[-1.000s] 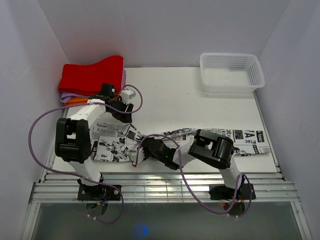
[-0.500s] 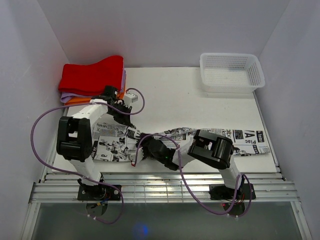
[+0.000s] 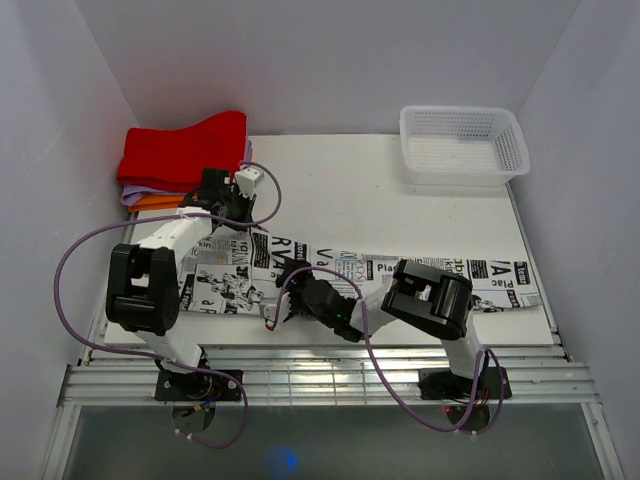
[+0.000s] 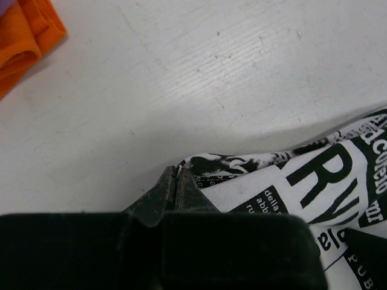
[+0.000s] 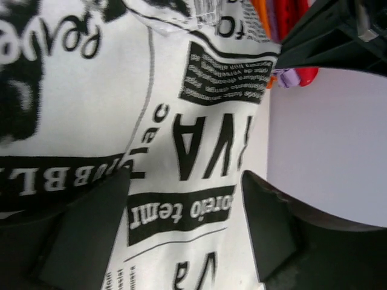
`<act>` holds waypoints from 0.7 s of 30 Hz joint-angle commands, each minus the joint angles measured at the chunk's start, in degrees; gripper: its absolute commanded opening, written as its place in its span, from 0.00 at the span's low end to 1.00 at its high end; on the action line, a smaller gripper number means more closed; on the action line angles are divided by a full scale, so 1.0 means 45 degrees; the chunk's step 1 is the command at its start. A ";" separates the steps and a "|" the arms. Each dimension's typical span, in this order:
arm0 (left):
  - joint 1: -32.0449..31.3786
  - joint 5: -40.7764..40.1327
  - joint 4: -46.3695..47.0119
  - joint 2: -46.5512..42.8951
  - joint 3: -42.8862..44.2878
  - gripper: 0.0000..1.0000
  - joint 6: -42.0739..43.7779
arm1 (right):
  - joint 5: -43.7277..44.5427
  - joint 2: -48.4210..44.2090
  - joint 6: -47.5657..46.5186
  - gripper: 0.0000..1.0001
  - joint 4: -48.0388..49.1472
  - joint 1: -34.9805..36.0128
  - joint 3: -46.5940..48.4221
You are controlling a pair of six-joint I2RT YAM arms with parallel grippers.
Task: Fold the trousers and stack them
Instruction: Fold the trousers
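Note:
The trousers [image 3: 505, 282], white with black newspaper print, lie in a long band across the near half of the table. My left gripper [image 3: 230, 222] is at their far left corner. In the left wrist view its fingers [image 4: 176, 176] are pressed together, with the printed edge [image 4: 290, 181] caught at the tips. My right gripper [image 3: 285, 272] hovers low over the middle-left of the trousers. In the right wrist view it is open [image 5: 181, 211], with printed cloth [image 5: 78, 109] flat beneath and nothing between the fingers.
A stack of folded red, purple and orange cloths [image 3: 180, 155] sits at the back left, just beyond my left gripper; its orange edge [image 4: 24, 36] shows in the left wrist view. A white mesh basket [image 3: 462, 145] stands at the back right. Walls enclose the table.
My left gripper shut on the trousers' corner and drew it toward the back left. My right gripper opened and let go of the cloth. The bunched middle now lies flatter.

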 commanded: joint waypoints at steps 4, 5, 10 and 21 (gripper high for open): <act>0.0031 -0.2199 0.3439 0.0469 -0.0036 0.00 -0.0960 | -0.0725 0.0698 0.1674 0.55 -0.3355 -0.0004 -0.0045; 0.0051 -0.2240 0.3383 0.0703 0.0081 0.01 -0.0960 | -0.0746 0.0757 0.1852 0.50 -0.3938 -0.0004 0.0305; 0.0051 -0.2318 0.2660 0.1078 0.1292 0.64 -0.0883 | -0.0882 0.0310 0.2809 0.56 -0.5231 -0.0159 0.1088; 0.1922 0.1639 -0.3113 -0.1461 0.3365 0.73 -0.0512 | -0.7899 -0.3711 0.7786 0.96 -1.4484 -0.3941 0.5872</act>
